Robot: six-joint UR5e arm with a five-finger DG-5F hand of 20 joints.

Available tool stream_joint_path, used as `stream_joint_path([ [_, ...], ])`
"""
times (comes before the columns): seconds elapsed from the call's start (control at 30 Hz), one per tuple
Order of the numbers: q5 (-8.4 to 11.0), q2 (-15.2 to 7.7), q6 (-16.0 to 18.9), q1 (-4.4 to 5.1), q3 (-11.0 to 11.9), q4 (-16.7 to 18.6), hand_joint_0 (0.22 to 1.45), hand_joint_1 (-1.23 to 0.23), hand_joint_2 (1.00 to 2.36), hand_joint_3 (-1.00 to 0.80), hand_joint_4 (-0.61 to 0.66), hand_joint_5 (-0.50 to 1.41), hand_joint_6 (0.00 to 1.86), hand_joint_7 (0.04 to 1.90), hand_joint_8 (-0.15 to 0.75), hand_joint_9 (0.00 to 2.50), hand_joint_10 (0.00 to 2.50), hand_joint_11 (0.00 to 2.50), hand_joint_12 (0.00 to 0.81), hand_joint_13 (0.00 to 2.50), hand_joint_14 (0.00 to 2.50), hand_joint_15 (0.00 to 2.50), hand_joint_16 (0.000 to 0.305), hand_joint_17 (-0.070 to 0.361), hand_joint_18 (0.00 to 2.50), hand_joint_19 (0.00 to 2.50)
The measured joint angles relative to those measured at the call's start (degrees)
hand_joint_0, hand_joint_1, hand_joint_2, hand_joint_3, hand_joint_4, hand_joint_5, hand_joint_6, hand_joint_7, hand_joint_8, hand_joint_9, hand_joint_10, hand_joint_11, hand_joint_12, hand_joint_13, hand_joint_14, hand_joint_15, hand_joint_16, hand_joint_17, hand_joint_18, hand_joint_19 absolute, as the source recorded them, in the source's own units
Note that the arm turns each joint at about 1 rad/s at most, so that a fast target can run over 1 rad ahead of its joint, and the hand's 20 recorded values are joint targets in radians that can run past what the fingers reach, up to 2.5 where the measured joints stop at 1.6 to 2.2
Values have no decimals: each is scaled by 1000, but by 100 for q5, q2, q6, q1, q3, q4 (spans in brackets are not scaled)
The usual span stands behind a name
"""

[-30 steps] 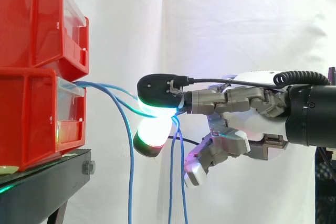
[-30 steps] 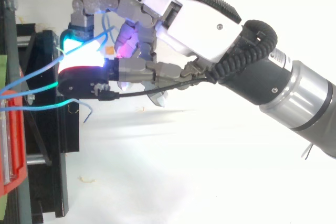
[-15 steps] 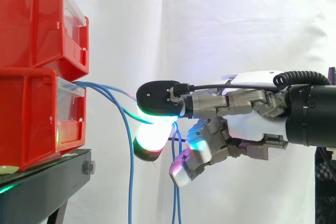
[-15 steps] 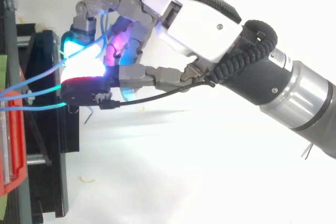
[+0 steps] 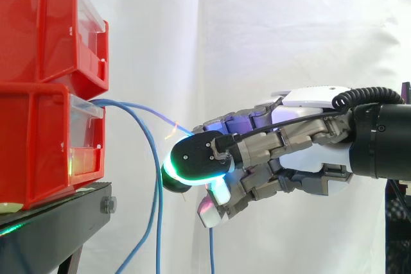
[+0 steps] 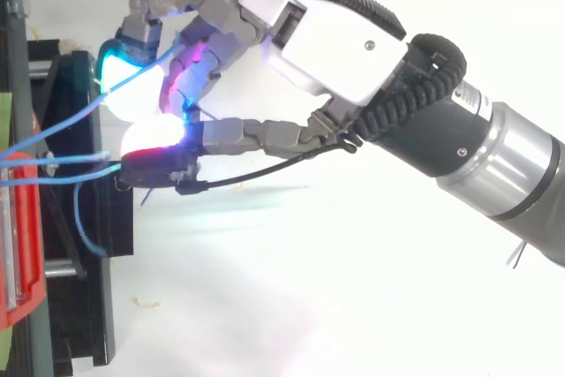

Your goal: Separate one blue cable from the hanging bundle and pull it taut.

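Observation:
Several blue cables come out of the lower red bin [image 5: 38, 139]. One blue cable [image 5: 159, 117] runs in a nearly straight line from the bin's clear drawer to my hand [image 5: 308, 158]. From above, that cable [image 6: 84, 112] passes between the curled fingers and a glowing cyan pad [image 6: 119, 59]. My hand [image 6: 327, 33] is shut on it, with a green-lit fingertip [image 5: 192, 170] below the cable. The other blue cables [image 5: 156, 184] droop from the drawer and hang down left of the hand; from above they lie beside the stand [image 6: 62, 160].
A second red bin [image 5: 38, 30] sits on top of the lower one. Both rest on a black stand [image 5: 58, 222] at the left. A white curtain hangs behind. The arm reaches in from the right.
The fingers have curled in tighter and the lower fingertip has swung left. Cables that crossed the pads have slipped off and hang loose; one stays held.

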Motion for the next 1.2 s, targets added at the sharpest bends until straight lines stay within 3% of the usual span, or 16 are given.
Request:
stream_joint_path([
  [0.1, 0, -1, 0, -1, 2, 0, 487, -1002, 1000, -500, 212, -76, 849, 1046, 315, 1339, 24, 782, 418, 939, 19, 760, 65, 146, 654, 725],
  [0.2, -1, -1, 0, -1, 3, 0, 406, -854, 1000, -500, 176, -27, 822, 1061, 309, 1534, 24, 774, 446, 1047, 17, 745, 72, 162, 755, 682],
  [0.3, -1, 0, 0, 0, 3, 0, 360, -628, 1000, -500, 62, 97, 600, 1344, 240, 1890, 24, 649, 410, 1270, 17, 689, 74, 167, 882, 637],
  [0.33, -2, -1, 0, 0, 4, 0, 359, -561, 1000, -500, 54, 118, 548, 1457, 230, 1907, 22, 620, 402, 1292, 16, 668, 74, 166, 902, 626],
  [0.4, 0, -2, 0, 0, 2, 0, 394, -261, 1000, -500, 80, 146, 501, 1447, 189, 2026, 19, 491, 356, 1387, 17, 618, 69, 155, 907, 629],
  [0.47, 0, 0, 0, -1, 2, 0, 426, -132, 1000, -500, 86, 149, 502, 1397, 150, 2059, 19, 421, 336, 1412, 14, 589, 63, 143, 894, 634],
  [0.57, 3, 0, 0, -1, 2, 0, 478, -73, 1000, -500, 77, 149, 501, 1362, 91, 2099, 18, 440, 305, 1388, 16, 599, 53, 118, 840, 676],
  [0.7, 6, -2, -5, 0, 2, 0, 579, -194, 1000, -500, 53, 151, 501, 1333, 23, 2142, 19, 459, 289, 1398, 17, 608, 44, 99, 856, 708],
  [0.9, 7, -1, -8, 0, 2, 0, 723, -550, 1000, -500, 43, 151, 503, 1322, 65, 2116, 21, 536, 301, 1365, 17, 631, 43, 96, 858, 714],
  [1.2, 22, -5, -6, -1, -1, 0, 765, -679, 1015, -303, 16, 152, 503, 1321, 88, 2122, 24, 575, 303, 1362, 18, 658, 42, 95, 842, 748],
])
